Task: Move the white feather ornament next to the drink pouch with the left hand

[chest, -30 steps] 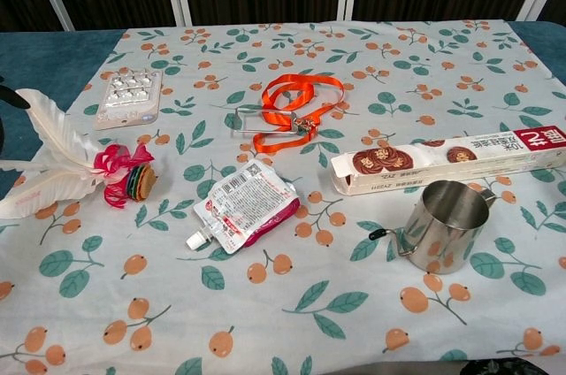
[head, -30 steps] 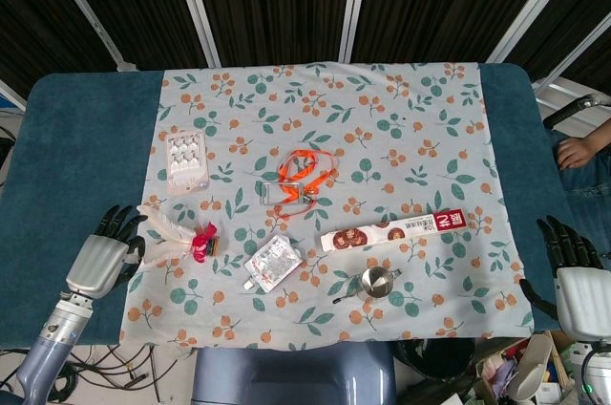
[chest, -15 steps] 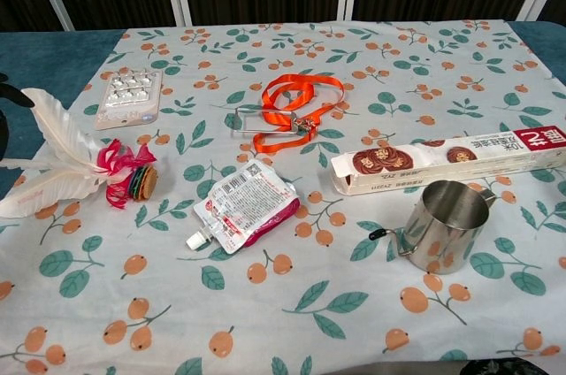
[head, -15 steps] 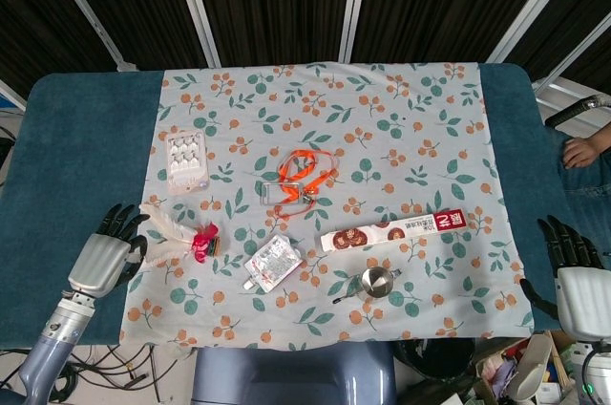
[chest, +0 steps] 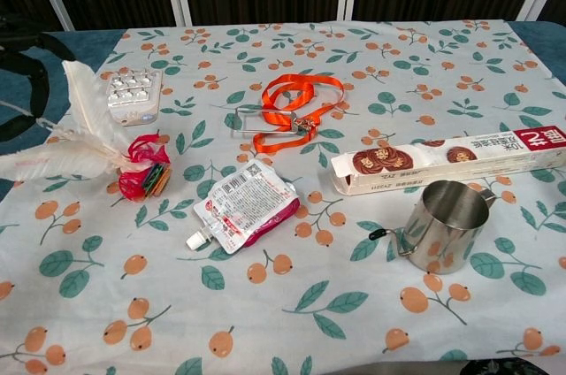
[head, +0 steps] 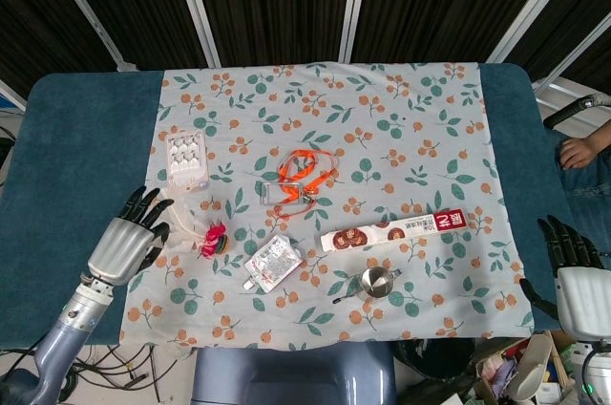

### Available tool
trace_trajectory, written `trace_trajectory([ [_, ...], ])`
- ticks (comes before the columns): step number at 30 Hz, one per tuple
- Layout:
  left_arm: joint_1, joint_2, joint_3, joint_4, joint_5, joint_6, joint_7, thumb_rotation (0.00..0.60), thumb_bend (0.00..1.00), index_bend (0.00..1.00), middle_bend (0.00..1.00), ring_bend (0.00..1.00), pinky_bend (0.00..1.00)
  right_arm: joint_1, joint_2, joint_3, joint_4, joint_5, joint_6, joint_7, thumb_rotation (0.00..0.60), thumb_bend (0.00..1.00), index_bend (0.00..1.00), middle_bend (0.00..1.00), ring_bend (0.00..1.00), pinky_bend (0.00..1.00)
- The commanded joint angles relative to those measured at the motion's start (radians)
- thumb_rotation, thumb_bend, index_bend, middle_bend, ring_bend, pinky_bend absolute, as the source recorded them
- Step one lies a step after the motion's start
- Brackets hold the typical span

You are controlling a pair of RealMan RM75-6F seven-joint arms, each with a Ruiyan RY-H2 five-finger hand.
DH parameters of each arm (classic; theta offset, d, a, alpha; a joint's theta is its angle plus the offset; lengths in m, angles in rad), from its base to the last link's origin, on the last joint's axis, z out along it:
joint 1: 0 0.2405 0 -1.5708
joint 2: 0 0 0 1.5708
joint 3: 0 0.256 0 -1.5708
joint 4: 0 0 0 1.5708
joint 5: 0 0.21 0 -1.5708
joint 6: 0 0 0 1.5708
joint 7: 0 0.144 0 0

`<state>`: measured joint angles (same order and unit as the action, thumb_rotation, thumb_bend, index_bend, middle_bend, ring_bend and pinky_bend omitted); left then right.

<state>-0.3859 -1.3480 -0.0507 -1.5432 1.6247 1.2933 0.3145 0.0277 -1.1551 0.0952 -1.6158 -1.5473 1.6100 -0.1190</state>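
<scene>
Nearest us, our right hand (head: pixel 577 276) hangs off the table's (head: pixel 76 138) right edge, fingers apart and holding nothing. Our left hand (head: pixel 127 240) holds the white feather ornament (chest: pixel 84 141) by its plumes, fingers spread, left of the drink pouch (chest: pixel 245 209). Farther back lies the orange lanyard (chest: pixel 292 105).

both views are evenly and brightly lit, seemingly from overhead, with only soft, short shadows. the steel cup (chest: pixel 445 223) carries pale reflections and casts a faint shadow on the tablecloth (chest: pixel 371 83). the chest view is sharp at centre; a dark shape at its left edge is blurred, perhaps an arm. the head view looks slightly softer, small print unreadable.
</scene>
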Motion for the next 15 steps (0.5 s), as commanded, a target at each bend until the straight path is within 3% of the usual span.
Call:
trace_trajectory([
  [1,-0.040,0.025,-0.031,-0.077,-0.001,-0.038,0.082,0.600,0.49,0.61,0.17,0.00,0.01,0.000,0.000,0.000,0.000,0.000,-0.001,0.000,0.600,0.13,0.08,0.05,0.10,0.16],
  [15,-0.150,-0.009,-0.087,-0.252,-0.083,-0.184,0.349,0.600,0.48,0.60,0.17,0.00,0.01,0.002,-0.001,-0.002,-0.001,-0.002,-0.004,-0.002,0.600,0.13,0.08,0.05,0.10,0.16],
])
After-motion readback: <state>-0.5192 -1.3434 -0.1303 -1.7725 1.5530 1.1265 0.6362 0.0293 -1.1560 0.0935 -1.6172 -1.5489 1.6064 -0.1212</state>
